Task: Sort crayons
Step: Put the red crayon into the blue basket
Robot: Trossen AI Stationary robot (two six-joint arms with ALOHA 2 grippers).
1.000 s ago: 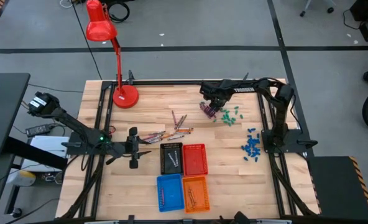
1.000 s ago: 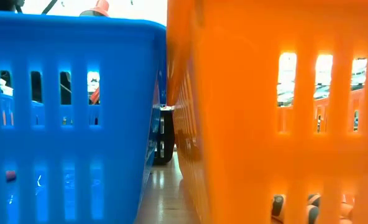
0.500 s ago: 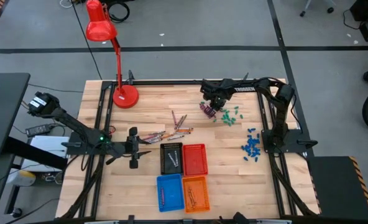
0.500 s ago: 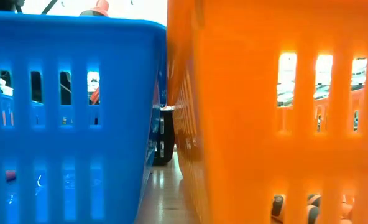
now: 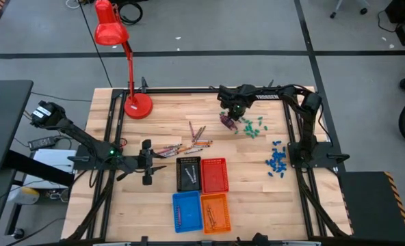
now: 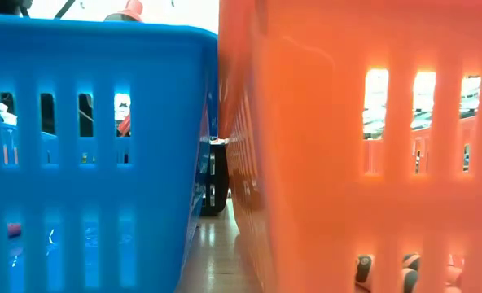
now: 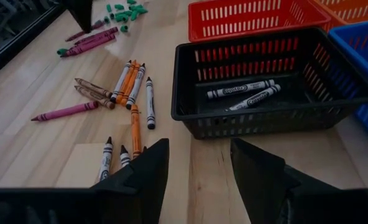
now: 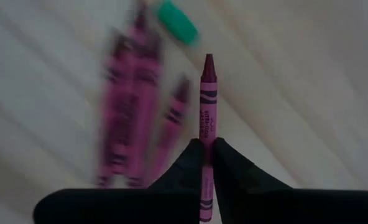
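My right gripper [image 8: 204,157] points down over the far side of the table [image 5: 231,113], shut on one maroon-purple crayon [image 8: 207,93]. More maroon crayons [image 8: 131,118] lie blurred on the wood beneath it, beside a green piece [image 8: 176,22]. My left gripper [image 7: 199,171] waits open near the table's left [image 5: 159,164], nothing between its fingers. Ahead of it, loose crayons [image 7: 131,84] in orange, tan, white and maroon lie flat on the wood. The black basket [image 7: 190,106] holds two white crayons [image 7: 243,93]. My right gripper pinches the maroon crayon's wrapped shaft [image 8: 205,138] between its two fingers, which come from above and lie across it. The pointed tip [image 8: 208,60] sticks out well past the fingers on one side, and the rear end shows behind them.
Black [image 5: 189,173], red [image 5: 215,175], blue [image 5: 187,210] and orange [image 5: 215,212] baskets stand together at the near middle. Green pieces [image 5: 252,126] and blue pieces [image 5: 277,161] lie on the right. A red lamp [image 5: 135,104] stands at the far left.
My right gripper has closed on one of the maroon crayons at the far side. The left arm and the baskets have kept still.
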